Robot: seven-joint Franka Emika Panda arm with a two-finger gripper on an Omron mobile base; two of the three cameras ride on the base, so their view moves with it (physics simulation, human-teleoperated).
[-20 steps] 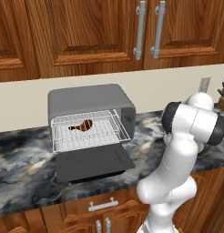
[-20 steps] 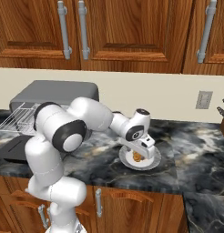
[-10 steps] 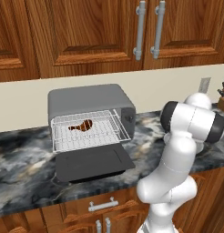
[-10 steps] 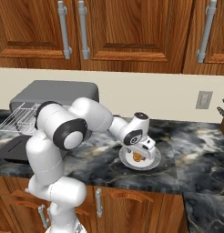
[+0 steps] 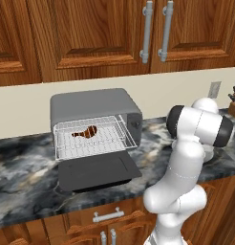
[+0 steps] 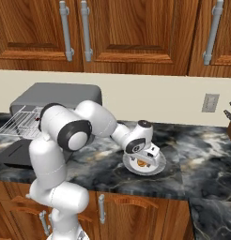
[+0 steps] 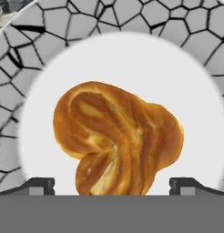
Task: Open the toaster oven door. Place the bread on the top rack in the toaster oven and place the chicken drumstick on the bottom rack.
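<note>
Golden-tan bread [image 7: 117, 141] lies at the centre of a white plate [image 7: 186, 91] with a crackle-patterned rim, on the dark marble counter [image 6: 192, 154] to the right of the toaster oven [image 5: 93, 107]; the gripper [image 7: 112, 184] hangs directly over it with jaws spread wide, one fingertip either side and holding nothing, presumably lined up to pinch the loaf. Left base view gives what the hand view cannot: toaster oven door [image 5: 98, 171] dropped flat toward the counter's front edge, wire rack [image 5: 93, 139] drawn out, chicken drumstick [image 5: 86, 131] on a rack, though which of the two is hard to tell.
</note>
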